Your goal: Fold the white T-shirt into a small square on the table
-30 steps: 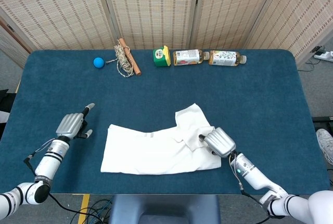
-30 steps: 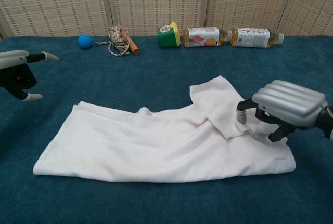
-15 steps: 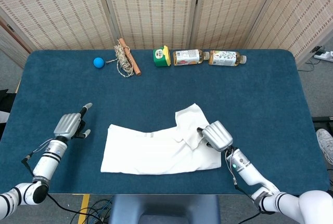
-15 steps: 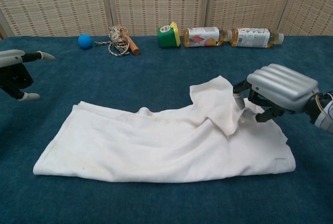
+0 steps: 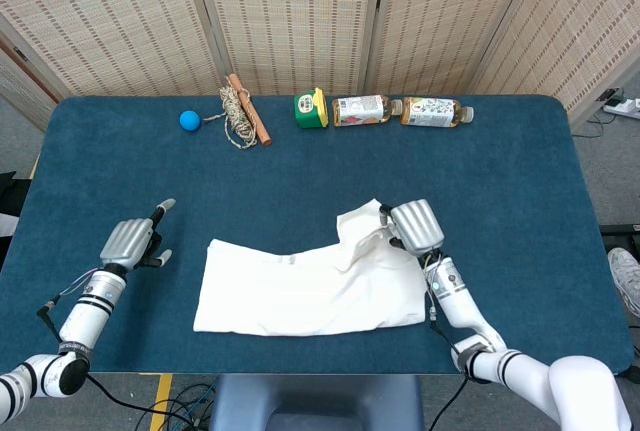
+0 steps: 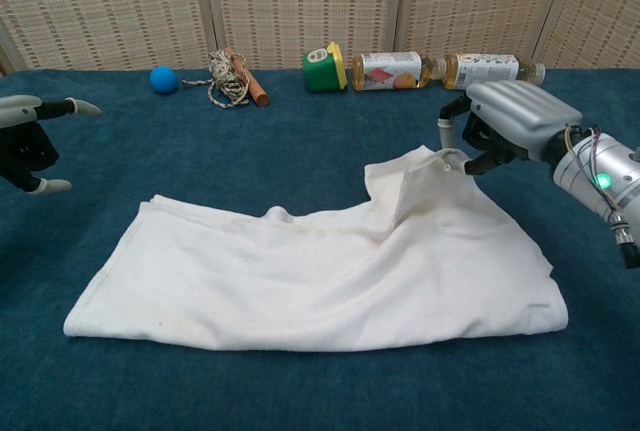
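The white T-shirt [image 6: 310,276] lies half-folded on the tabletop [image 5: 500,171]. Soft and limp, it should be gripped by corners. Right hand [image 6: 505,121] pinches the sleeve edge; left hand [image 5: 130,242] hovers released, apart.

The T-shirt [image 6: 330,276] is soft, matt white cloth, lightly creased. Under it the table [image 5: 520,181] has a matt, napped blue cover. Both the left hand [image 5: 128,242] and the right hand [image 6: 505,121] are smooth, satin grey metal.
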`<state>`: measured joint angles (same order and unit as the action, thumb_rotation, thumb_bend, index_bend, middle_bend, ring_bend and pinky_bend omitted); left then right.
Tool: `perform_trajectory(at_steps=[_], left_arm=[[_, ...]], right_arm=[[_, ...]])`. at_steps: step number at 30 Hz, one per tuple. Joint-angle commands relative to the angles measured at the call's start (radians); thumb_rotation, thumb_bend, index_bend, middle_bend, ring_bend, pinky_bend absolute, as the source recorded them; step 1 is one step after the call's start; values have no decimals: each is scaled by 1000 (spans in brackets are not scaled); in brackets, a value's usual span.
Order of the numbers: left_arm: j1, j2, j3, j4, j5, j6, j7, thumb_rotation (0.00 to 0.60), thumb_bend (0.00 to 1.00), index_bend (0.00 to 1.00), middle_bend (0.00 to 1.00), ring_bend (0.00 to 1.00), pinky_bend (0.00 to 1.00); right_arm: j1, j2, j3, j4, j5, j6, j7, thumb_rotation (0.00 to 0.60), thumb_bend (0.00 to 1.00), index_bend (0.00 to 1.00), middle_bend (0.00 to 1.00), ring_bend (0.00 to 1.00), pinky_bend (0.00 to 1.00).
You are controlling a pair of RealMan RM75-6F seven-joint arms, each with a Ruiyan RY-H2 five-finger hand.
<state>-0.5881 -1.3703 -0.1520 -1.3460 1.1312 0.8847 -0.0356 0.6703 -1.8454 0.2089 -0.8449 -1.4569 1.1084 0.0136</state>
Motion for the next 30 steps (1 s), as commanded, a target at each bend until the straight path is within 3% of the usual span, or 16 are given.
perform_trajectory(at_steps=[1,18,30], left_arm=[[2,-2,1,5,2,-1,-5,600,361,0,925,847,1000],[16,1,8,25,17,-3,-29,600,361,0,926,847,1000],[20,3,7,29,21,-2,-35,600,361,0,926,847,1000]], right_arm=[[28,-30,16,46,16,-24,8,600,534,656,982,1000,1000],[142,-144,63,293,86,-127,38,600,534,656,982,1000,1000],[188,-192,72,392,121,-193,46,600,523,651,981,1000,1000]])
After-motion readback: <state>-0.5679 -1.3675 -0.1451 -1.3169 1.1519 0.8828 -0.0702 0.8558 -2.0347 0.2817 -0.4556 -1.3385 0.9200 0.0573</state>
